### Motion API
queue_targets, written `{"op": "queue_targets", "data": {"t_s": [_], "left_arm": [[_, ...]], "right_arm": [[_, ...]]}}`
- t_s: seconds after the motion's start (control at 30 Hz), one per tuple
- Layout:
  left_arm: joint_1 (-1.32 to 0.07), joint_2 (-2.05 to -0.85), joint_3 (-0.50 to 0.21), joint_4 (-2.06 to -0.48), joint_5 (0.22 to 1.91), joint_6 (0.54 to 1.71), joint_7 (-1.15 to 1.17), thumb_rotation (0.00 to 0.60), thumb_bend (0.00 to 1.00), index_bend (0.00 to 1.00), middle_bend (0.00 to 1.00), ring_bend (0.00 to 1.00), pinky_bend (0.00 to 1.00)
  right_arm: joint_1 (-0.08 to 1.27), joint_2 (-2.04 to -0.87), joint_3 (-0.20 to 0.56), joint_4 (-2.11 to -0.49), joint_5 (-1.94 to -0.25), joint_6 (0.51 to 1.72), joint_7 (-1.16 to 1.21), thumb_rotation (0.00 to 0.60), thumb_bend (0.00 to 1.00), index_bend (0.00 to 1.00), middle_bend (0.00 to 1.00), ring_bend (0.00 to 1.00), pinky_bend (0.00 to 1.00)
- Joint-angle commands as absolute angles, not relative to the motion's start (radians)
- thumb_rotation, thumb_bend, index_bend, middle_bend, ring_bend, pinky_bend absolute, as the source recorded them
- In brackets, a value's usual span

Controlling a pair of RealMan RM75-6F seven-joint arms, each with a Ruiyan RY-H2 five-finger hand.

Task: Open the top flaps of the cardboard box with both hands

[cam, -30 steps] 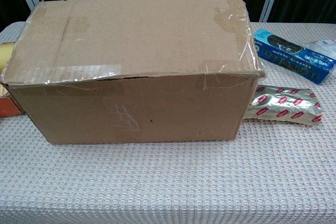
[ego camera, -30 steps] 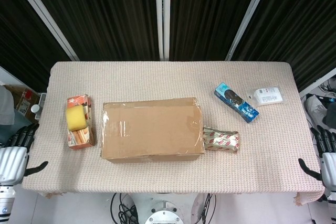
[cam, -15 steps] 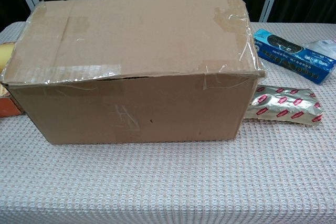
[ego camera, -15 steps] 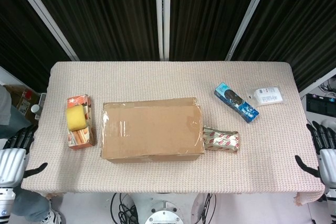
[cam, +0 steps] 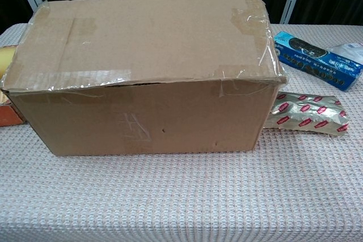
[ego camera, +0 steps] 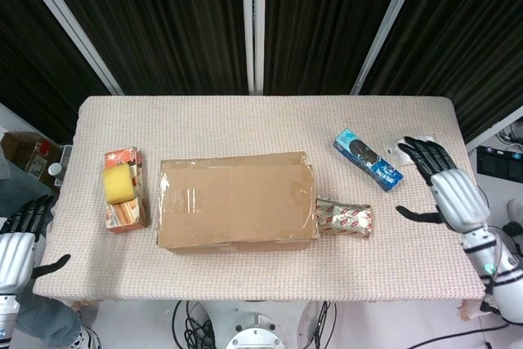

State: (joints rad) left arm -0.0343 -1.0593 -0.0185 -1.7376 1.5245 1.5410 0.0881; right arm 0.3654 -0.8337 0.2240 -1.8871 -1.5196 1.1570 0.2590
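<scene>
The cardboard box [ego camera: 235,202] sits mid-table with its top flaps closed and patches of clear tape on them; the chest view shows its front face and top [cam: 150,66] close up, with the front flap's edge slightly lifted. My right hand [ego camera: 448,188] hovers over the table's right side, fingers spread and empty, well to the right of the box. Off the table's left edge, my left hand [ego camera: 18,239] hangs with fingers apart, holding nothing. Neither hand shows in the chest view.
A gold-foil snack pack [ego camera: 344,218] lies against the box's right end. A blue biscuit pack [ego camera: 367,159] and a white pack [ego camera: 413,149] lie at the right rear. An orange carton with a yellow sponge [ego camera: 122,187] lies left of the box.
My right hand has swung up from beyond the table's right edge to over the table near the white pack. The left hand has barely moved. The box is unmoved.
</scene>
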Motion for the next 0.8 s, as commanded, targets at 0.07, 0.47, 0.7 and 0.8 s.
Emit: {"op": "queue_targets", "data": {"t_s": [0.07,0.47,0.7,0.8], "left_arm": [[-0.03,-1.056,-0.015,-1.739,1.526,1.543,0.079,0.6,0.0,0.05,0.09,0.08,0.2],[-0.023,-1.061,-0.009,-1.707,1.521,1.536,0.024,0.6,0.0,0.05,0.09,0.08,0.2],[-0.019,-1.061,-0.007,-1.69,1.522,1.538,0.003,0.6,0.0,0.05,0.09,0.08,0.2],[-0.019,-1.062,-0.007,-1.686,1.52,1.535,0.001,0.6,0.0,0.05,0.09,0.08,0.2]], "right_arm": [[0.638,-0.77,0.362,-2.03,-1.261,0.835,0.169,0.6,0.02,0.0,0.0,0.0,0.0],[0.969,-0.941,0.376,-1.961,-0.902,0.605,0.061,0.6,0.17,0.0,0.08,0.0,0.0],[1.013,-1.039,0.344,-1.902,-0.842,0.633,0.056,0.6,0.38,0.08,0.13,0.0,0.0],[1.03,-1.049,0.334,-1.885,-0.8,0.598,0.077,0.6,0.39,0.08,0.13,0.0,0.0]]}}
